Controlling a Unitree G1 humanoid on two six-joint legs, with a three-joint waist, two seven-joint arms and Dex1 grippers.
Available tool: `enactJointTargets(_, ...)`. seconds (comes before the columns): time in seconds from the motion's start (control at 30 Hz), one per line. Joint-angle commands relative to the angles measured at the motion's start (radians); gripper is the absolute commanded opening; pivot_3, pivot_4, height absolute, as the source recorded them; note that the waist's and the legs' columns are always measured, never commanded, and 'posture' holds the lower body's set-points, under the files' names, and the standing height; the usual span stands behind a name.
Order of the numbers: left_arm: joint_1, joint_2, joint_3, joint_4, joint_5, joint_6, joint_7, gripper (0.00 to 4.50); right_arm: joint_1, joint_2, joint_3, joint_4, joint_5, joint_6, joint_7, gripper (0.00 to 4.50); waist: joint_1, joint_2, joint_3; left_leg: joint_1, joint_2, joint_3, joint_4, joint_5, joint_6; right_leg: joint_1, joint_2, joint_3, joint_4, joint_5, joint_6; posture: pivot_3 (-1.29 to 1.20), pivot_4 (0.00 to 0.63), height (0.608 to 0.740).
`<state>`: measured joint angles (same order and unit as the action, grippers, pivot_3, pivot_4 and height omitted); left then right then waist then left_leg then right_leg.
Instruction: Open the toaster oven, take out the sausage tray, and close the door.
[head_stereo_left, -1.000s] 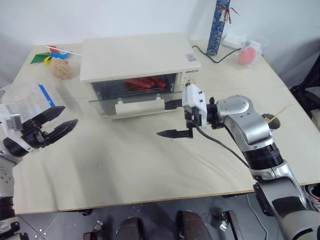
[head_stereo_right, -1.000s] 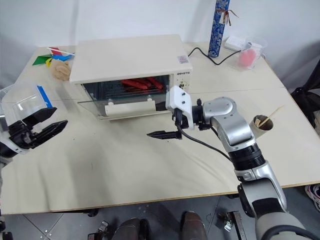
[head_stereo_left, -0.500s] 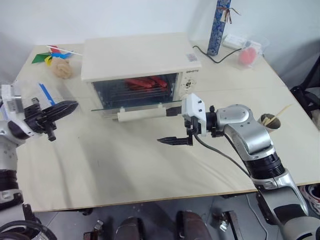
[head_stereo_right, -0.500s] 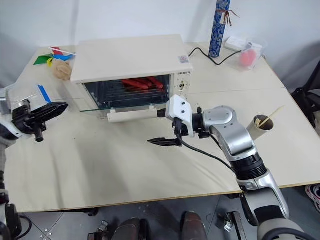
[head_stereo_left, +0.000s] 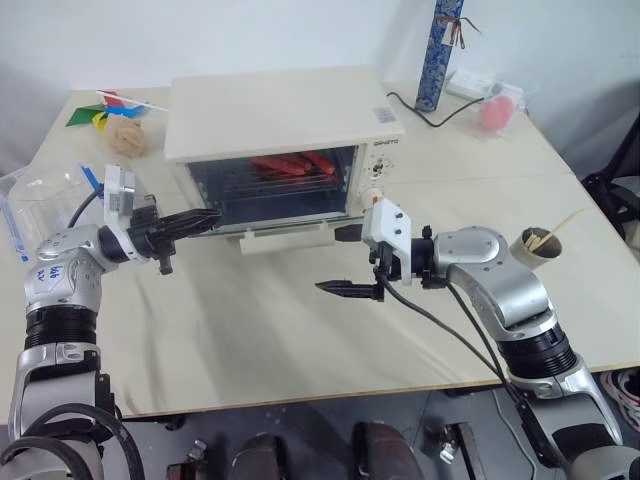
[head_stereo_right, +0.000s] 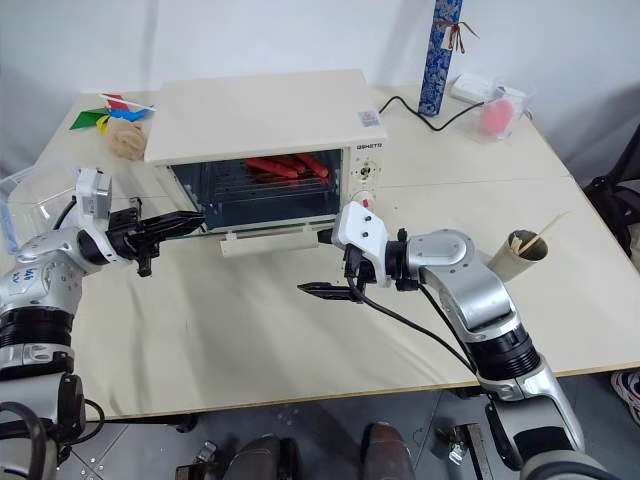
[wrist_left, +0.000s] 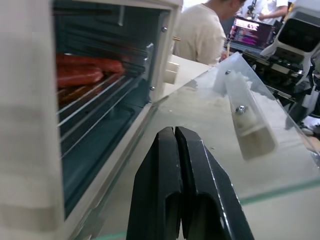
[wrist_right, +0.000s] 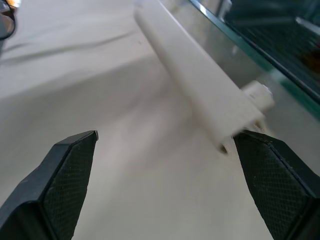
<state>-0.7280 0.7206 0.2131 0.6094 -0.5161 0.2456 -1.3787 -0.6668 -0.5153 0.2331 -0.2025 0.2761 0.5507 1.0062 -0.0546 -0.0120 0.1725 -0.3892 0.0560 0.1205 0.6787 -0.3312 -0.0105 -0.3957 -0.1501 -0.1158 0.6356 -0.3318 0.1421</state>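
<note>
**Oven door partly lowered, both grippers at its edge**

Head views: the toaster oven (head_stereo_left: 285, 130) stands toward the back of the desk (head_stereo_left: 300, 330), its door (head_stereo_left: 285, 225) swung partway down, with the cream bar handle (head_stereo_left: 300, 232) along the front edge. The sausage tray (head_stereo_left: 290, 166) sits inside the oven, red sausages lying on the rack. The left gripper (head_stereo_left: 205, 216) reaches in from the robot's left, jaws pressed together, its tip at the left end of the glass door. The right gripper (head_stereo_left: 345, 262) sits just in front of the door's right end, jaws spread wide: one finger by the right end of the handle, the other out over bare desk. Neither holds anything.

Left wrist view: the left gripper's fingers (wrist_left: 170, 190) lie flat against each other over the glass of the partly lowered door (wrist_left: 215, 130). The sausages (wrist_left: 85, 72) rest on the wire rack deep in the oven cavity, well beyond the fingertips. A person in a light shirt (wrist_left: 202, 32) stands behind.

Right wrist view: the right gripper's fingers (wrist_right: 67, 172) stand far apart, and the bar handle (wrist_right: 200, 85) runs slantwise between and beyond them, one finger close by its end
</note>
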Motion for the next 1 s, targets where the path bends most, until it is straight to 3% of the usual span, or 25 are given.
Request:
enactJointTargets(0.03,-0.021,0.003,0.003,0.007,0.008,-0.012,-0.018,0.05,0.027,-0.032,-0.016,-0.057,-0.013,0.031,-0.038,4.5,0.002,0.0,0.0,0.0,0.0,0.0,0.0,0.0,0.0,0.0,0.0,0.0,0.0,0.0,0.0,0.0,0.15,0.74)
enactJointTargets(0.33,-0.02,-0.017,-0.029,0.005,0.036,-0.007,-0.041,0.05,0.137,-0.153,-0.045,-0.113,-0.052,0.078,-0.072,4.5,0.021,0.0,0.0,-0.001,0.0,0.0,0.004,0.0,0.0,0.0,0.0,0.001,0.001,0.0,0.0,0.0,0.15,0.74)
enactJointTargets(0.53,0.024,-0.023,-0.071,-0.047,0.061,0.033,-0.037,0.05,0.288,-0.331,-0.248,-0.305,0.154,0.161,0.063,4.5,0.034,-0.001,0.001,-0.002,0.0,0.0,0.004,0.0,0.001,0.0,-0.001,0.001,0.0,0.0,0.0,0.0,0.15,0.74)
enactJointTargets(0.77,0.051,-0.035,-0.092,-0.074,0.071,0.049,-0.031,0.05,0.379,-0.552,-0.295,-0.347,0.136,0.176,0.119,4.5,0.034,-0.003,0.002,-0.001,0.0,0.0,0.005,0.0,0.001,0.001,0.0,0.002,0.0,0.0,-0.001,0.0,0.15,0.74)
enactJointTargets(1.0,0.119,-0.044,-0.143,-0.146,0.101,0.055,-0.025,0.05,0.113,-0.379,-0.136,-0.237,0.018,0.077,-0.03,4.5,0.024,-0.003,0.002,0.001,0.001,0.002,0.006,0.0,0.001,0.001,0.0,0.003,0.001,0.0,-0.001,0.0,0.15,0.74)
